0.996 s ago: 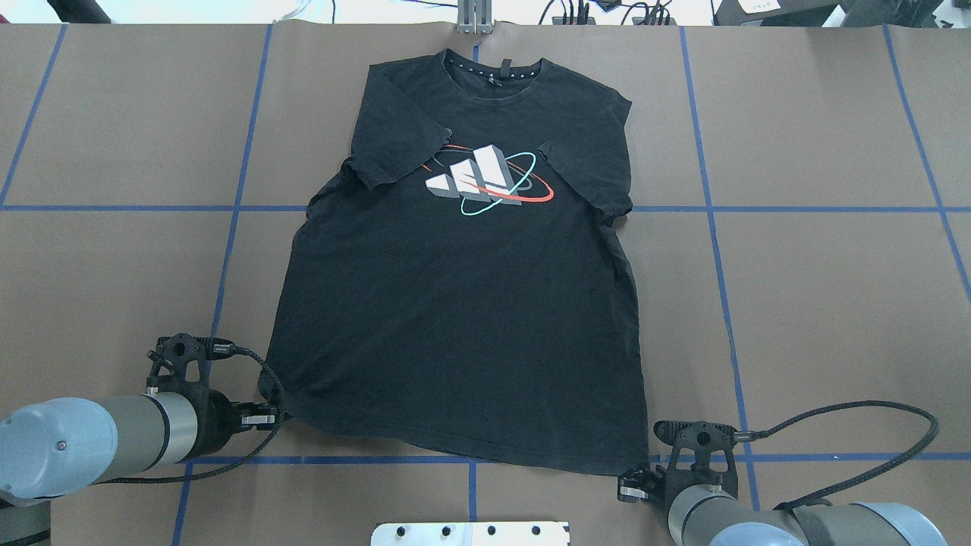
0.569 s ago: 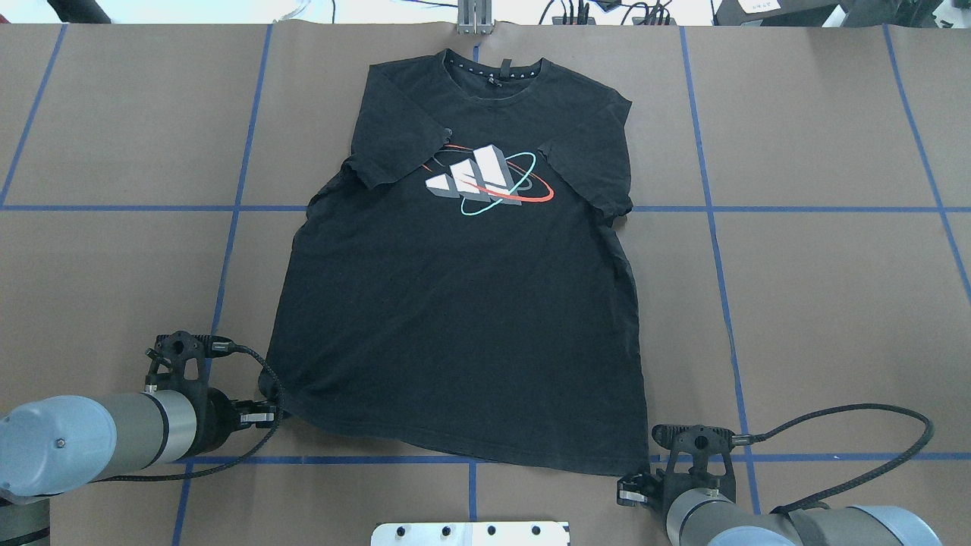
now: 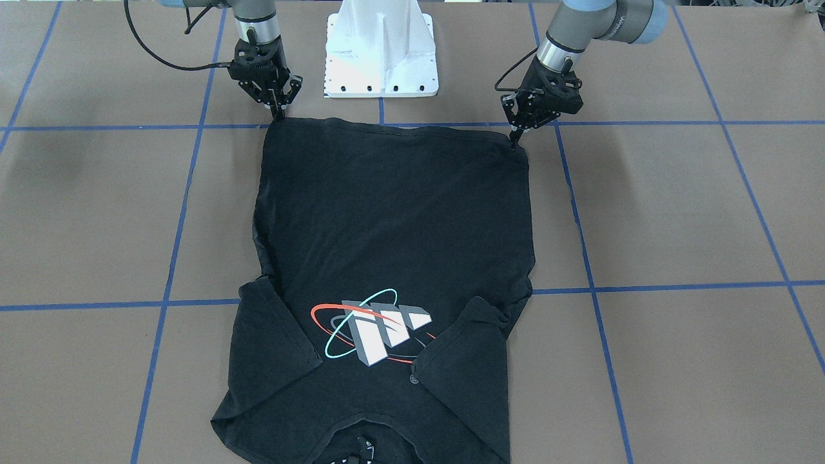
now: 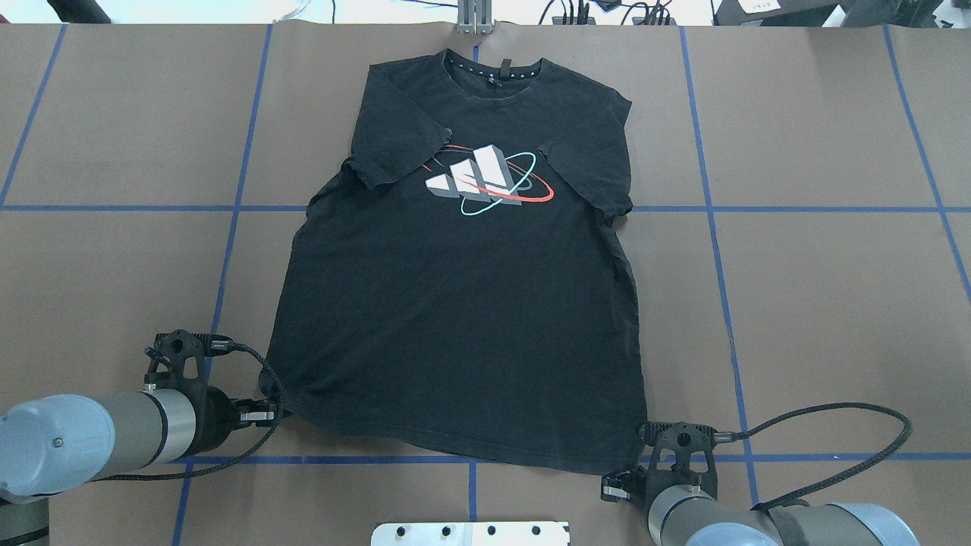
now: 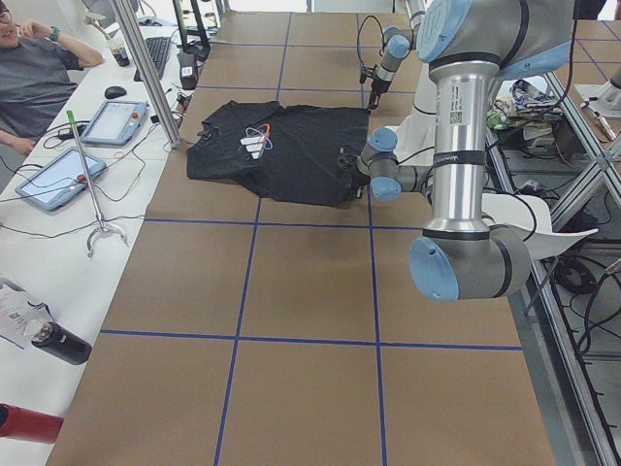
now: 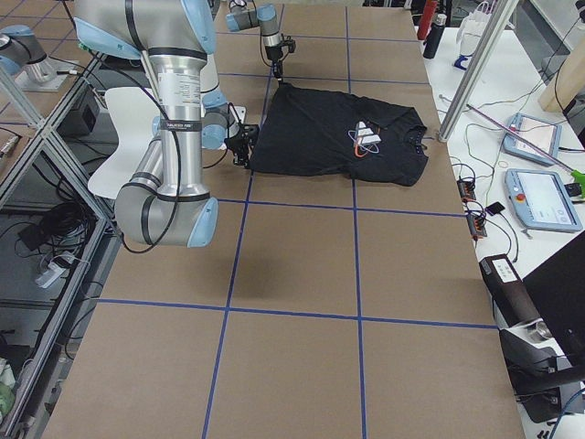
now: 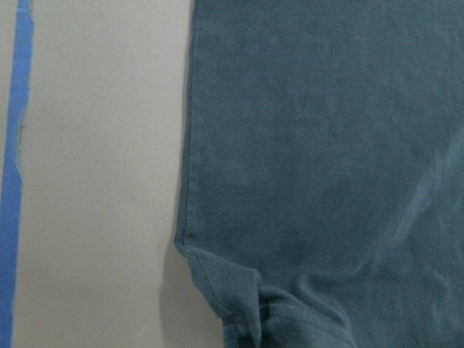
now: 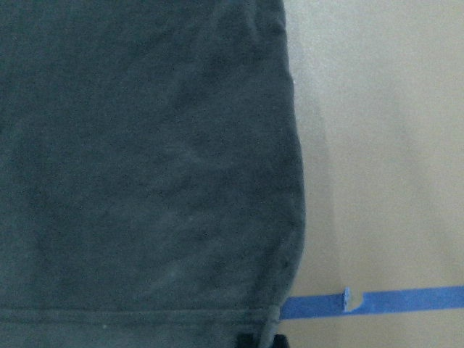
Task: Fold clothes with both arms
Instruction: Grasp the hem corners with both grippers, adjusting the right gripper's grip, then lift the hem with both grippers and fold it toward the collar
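The black T-shirt (image 4: 455, 318) lies flat, print side up, with both sleeves folded in over the chest and the collar at the far edge; it also shows in the front-facing view (image 3: 387, 212). My left gripper (image 4: 271, 414) is shut on the near-left hem corner, where the cloth bunches in the left wrist view (image 7: 246, 319). It is on the right in the front-facing view (image 3: 514, 139). My right gripper (image 4: 616, 487) is closing on the near-right hem corner (image 8: 275, 312). It is on the left in the front-facing view (image 3: 279, 115). Both sit low at the table.
The white pedestal base (image 3: 380, 51) stands between the arms, just behind the hem. Blue tape lines (image 4: 227, 208) grid the brown table. A metal bracket (image 4: 474, 19) sits at the far edge by the collar. An operator (image 5: 34, 68) and tablets are at a side bench.
My right gripper has shifted left and a little toward the robot's base, while the near-right hem corner has stayed in place. My left gripper has barely moved.
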Controlling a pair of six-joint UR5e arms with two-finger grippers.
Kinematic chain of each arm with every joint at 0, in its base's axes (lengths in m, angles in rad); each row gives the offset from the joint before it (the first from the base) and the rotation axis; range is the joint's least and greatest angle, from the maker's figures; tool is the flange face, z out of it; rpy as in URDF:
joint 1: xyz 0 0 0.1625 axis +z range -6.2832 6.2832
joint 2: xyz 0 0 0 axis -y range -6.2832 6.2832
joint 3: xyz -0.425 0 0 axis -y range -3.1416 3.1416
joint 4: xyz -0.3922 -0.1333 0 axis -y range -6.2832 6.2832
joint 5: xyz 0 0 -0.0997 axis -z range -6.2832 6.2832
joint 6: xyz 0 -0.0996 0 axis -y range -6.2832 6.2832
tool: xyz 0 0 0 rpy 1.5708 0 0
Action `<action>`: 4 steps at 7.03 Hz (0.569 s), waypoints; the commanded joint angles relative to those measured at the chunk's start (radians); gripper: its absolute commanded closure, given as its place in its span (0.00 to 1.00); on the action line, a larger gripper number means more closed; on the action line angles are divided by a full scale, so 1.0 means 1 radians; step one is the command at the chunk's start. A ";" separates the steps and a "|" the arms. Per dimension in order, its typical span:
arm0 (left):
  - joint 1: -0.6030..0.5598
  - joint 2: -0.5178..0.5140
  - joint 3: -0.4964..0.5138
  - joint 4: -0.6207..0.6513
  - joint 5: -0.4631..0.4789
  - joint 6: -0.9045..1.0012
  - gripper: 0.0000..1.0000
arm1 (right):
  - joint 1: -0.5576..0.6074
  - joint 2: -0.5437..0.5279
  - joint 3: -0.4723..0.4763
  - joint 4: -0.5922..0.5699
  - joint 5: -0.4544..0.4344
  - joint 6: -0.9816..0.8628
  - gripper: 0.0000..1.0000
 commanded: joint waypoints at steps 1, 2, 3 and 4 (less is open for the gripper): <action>0.001 -0.002 -0.001 0.000 0.000 -0.002 1.00 | 0.012 -0.008 0.007 -0.001 -0.003 0.000 1.00; 0.000 -0.002 -0.003 0.000 0.000 -0.002 1.00 | 0.026 -0.008 0.012 -0.001 -0.003 0.000 1.00; -0.003 0.000 -0.027 0.005 -0.005 0.012 1.00 | 0.055 -0.009 0.043 -0.002 0.003 -0.002 1.00; -0.055 -0.002 -0.067 0.026 -0.035 0.076 1.00 | 0.122 -0.008 0.082 -0.048 0.066 -0.014 1.00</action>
